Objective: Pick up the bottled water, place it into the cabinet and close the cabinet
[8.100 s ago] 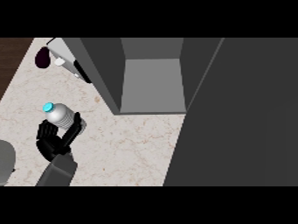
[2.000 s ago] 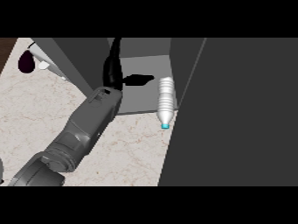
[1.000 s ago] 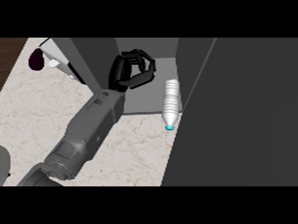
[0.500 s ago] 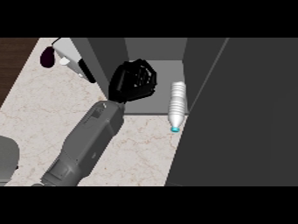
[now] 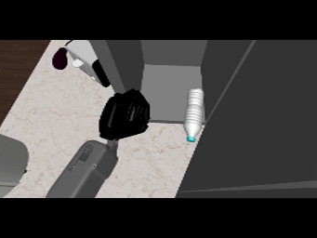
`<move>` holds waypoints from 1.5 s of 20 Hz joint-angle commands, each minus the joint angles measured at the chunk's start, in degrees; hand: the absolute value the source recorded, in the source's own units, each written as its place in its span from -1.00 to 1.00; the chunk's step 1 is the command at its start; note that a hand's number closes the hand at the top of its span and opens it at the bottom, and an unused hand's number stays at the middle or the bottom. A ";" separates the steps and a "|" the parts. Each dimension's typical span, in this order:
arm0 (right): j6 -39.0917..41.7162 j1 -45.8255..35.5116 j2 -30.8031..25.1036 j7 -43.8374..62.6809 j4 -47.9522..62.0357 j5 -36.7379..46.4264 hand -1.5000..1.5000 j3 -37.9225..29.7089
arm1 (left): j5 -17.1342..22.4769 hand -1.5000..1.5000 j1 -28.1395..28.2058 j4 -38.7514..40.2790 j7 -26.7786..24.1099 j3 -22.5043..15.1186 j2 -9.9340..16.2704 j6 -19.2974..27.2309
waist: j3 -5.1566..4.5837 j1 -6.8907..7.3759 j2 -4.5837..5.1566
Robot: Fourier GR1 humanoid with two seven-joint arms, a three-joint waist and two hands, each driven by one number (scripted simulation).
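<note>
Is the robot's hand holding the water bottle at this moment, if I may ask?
No, the water bottle lies on its side at the cabinet's front edge, apart from the left hand.

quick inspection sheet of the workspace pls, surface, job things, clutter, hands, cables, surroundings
surface: pale marbled counter, bare around the forearm
job's things: bottled water lying on its side, blue cap outward over the cabinet shelf's front edge; cabinet door open
clutter: dark purple object at the far left corner
hands: left hand holds nothing, beside the cabinet's left wall; right hand not in view
cables: nothing seen
surroundings: dark wood floor at left
</note>
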 commanded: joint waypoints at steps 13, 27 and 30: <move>6.52 -14.31 7.36 14.29 -2.85 0.05 1.00 9.09 | 2.74 1.00 37.38 -44.31 6.02 -2.22 14.17 1.87 | -0.20 0.00 0.68; 4.44 -43.29 31.04 32.46 16.07 1.45 1.00 -5.05 | 15.78 1.00 57.33 -56.80 5.13 13.88 25.92 -10.05 | -0.15 -0.95 1.24; 3.35 -48.73 31.22 29.02 25.24 -3.02 1.00 -10.79 | 13.83 1.00 59.39 -55.69 2.16 13.05 24.16 -12.84 | -0.13 -0.83 1.43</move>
